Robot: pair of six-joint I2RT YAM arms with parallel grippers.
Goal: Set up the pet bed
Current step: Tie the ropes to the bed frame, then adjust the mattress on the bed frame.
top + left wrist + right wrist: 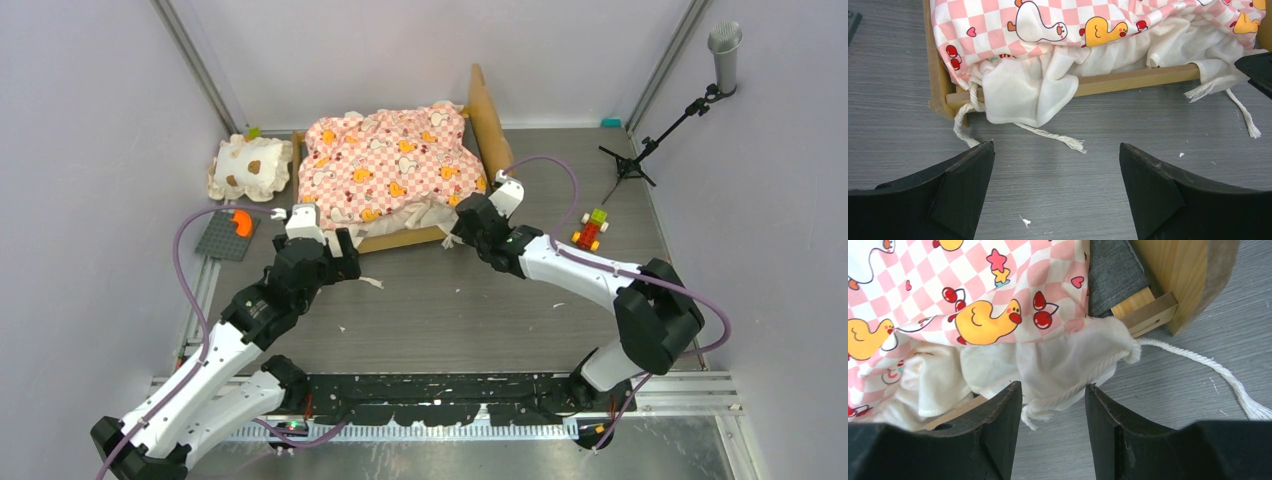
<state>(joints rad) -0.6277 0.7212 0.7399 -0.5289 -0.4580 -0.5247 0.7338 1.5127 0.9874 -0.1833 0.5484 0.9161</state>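
Note:
The pet bed (490, 118) stands at the back middle, its light-wood headboard on the right. Its pink checkered blanket (385, 160) lies rumpled on the bed, and the cream ruffle (1023, 90) hangs over the front rail (1133, 80). My left gripper (342, 262) is open and empty just in front of the bed's front left corner; in its own view (1055, 150) a white cord (1048, 135) lies ahead of the jaws. My right gripper (462, 225) is at the front right corner. It is open (1053, 388), with the ruffle's corner (1068, 365) and a frayed cord end between the fingertips, not pinched.
A small cream ruffled pillow (250, 168) with brown spots lies left of the bed. A grey baseplate (220, 240) with an orange piece sits at the left wall. A small block toy (590, 230) and a microphone stand (650, 140) are at the right.

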